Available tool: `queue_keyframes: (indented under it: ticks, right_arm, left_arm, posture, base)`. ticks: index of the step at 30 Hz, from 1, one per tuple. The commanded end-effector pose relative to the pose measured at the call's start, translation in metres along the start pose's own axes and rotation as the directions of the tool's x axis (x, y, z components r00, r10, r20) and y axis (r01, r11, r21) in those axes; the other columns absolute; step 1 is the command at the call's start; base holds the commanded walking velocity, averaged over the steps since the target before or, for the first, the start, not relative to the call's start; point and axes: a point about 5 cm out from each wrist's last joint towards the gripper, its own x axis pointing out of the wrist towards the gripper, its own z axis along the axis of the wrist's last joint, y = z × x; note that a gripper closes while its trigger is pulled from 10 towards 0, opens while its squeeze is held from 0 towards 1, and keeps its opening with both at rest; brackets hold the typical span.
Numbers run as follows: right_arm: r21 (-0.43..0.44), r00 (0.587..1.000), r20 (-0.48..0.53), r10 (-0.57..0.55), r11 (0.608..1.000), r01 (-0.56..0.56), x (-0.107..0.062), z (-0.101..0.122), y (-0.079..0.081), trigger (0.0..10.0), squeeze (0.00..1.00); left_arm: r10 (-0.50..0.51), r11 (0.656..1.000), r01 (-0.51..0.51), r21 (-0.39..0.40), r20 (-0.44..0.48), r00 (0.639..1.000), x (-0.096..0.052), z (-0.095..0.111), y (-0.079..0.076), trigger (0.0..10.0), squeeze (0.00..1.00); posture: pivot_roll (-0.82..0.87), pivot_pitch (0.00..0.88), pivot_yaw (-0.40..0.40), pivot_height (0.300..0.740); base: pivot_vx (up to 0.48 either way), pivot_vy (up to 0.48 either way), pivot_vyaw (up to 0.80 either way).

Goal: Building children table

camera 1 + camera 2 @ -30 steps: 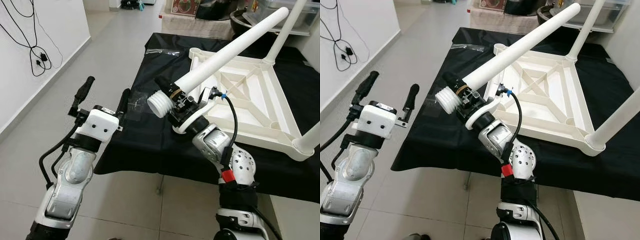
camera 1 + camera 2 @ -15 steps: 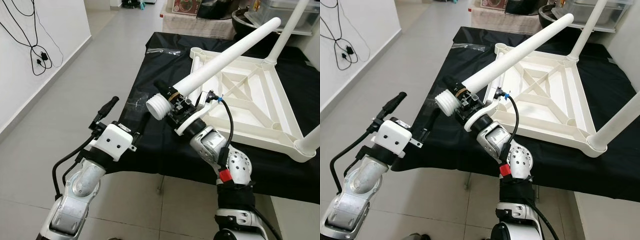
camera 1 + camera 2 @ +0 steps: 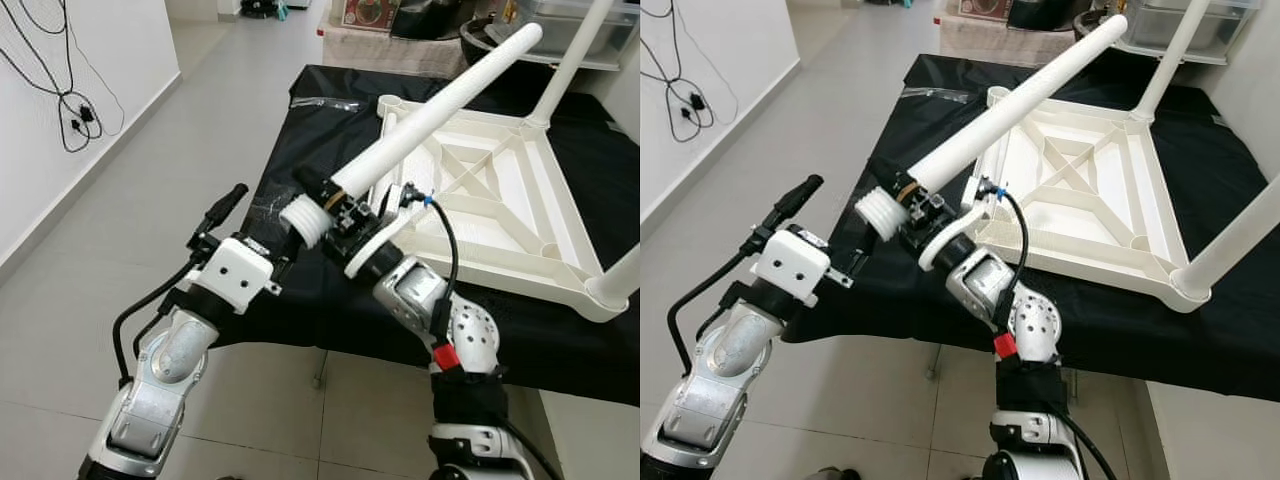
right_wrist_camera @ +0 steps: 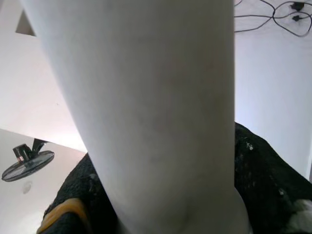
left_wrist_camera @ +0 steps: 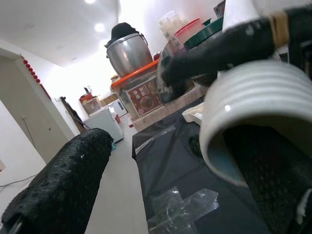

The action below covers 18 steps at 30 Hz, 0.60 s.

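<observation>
1. Look at the white table top [image 3: 500, 200]. It lies upside down on the black cloth [image 3: 290, 270], so you see its ribs and cross bars.
2. Two legs already stand up from it. One leg [image 3: 622, 278] is in the near corner on the robot's right. The other leg [image 3: 572, 62] is in the far corner. I judge that about half the legs are in.
3. The far corner on the robot's left has an open round socket [image 3: 390, 102] with no leg in it. The near corner on that side is hidden behind the right arm, so you cannot tell what is there.
4. Your right gripper [image 3: 335, 195] is closed tight around a third leg [image 3: 430, 105]. It holds the leg close to the ridged screw end [image 3: 303, 218]. The leg slants up over the table top, and its screw end points off the table edge toward the left arm.
5. Your left gripper [image 3: 252, 215] has its fingers spread wide. In the left wrist view one finger [image 5: 58, 187] is off to the side and the other reaches into the hollow screw end [image 5: 253, 117]. It holds nothing yet.
6. What seems to be left: turn this leg so the screw end goes down into an empty socket, twist it in, then do the last leg.
</observation>
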Motion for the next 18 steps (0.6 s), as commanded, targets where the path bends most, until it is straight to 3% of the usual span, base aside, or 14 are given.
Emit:
queue_keyframes:
  ticks: [1, 9, 10, 13, 14, 18]
  right_arm:
    - [0.099, 0.996, -0.024, 0.089, 0.991, -0.086, 0.005, -0.024, 0.004, 0.0, 0.0]
    - [0.114, 0.992, -0.054, 0.118, 0.987, -0.112, 0.001, -0.03, 0.007, 0.0, 0.0]
    - [0.115, 0.99, -0.055, 0.129, 0.986, -0.122, 0.001, -0.03, 0.009, 0.0, 0.0]
    - [0.115, 0.99, -0.055, 0.129, 0.986, -0.122, 0.001, -0.03, 0.009, 0.0, 0.0]
    - [0.117, 0.989, -0.054, 0.138, 0.984, -0.131, 0.001, -0.03, 0.011, 0.0, 0.0]
    - [0.115, 0.987, -0.048, 0.151, 0.983, -0.145, 0.002, -0.028, 0.015, 0.0, 0.0]
  left_arm:
    - [0.001, 1.0, -0.001, -0.001, -0.009, 1.0, 0.003, -0.002, -0.001, 10.0, 0.0]
    - [0.01, 1.0, -0.01, -0.004, -0.004, 1.0, 0.007, -0.003, -0.003, 10.0, 0.0]
    - [0.015, 1.0, -0.015, -0.004, -0.004, 1.0, 0.007, -0.003, -0.003, 4.5, 0.0]
    - [0.015, 1.0, -0.015, -0.004, -0.004, 1.0, 0.007, -0.003, -0.003, 4.5, 0.0]
    - [0.023, 1.0, -0.024, -0.003, -0.003, 1.0, 0.008, -0.004, -0.003, 0.0, 0.0]
    - [0.031, 1.0, -0.031, 0.003, -0.002, 1.0, 0.008, -0.004, -0.003, 0.0, 0.0]
  posture:
    - [0.08, 0.121, -0.062, 0.74]
    - [0.08, 0.124, -0.064, 0.74]
    - [0.08, 0.124, -0.064, 0.74]
    - [0.08, 0.124, -0.064, 0.74]
    - [0.08, 0.123, -0.064, 0.74]
    - [0.08, 0.119, -0.061, 0.74]
  base:
    - [0.0, 0.0, 0.0]
    - [0.0, 0.0, 0.0]
    - [0.0, 0.0, 0.0]
    - [0.0, 0.0, 0.0]
    - [0.0, 0.0, 0.0]
    - [0.0, 0.0, 0.0]
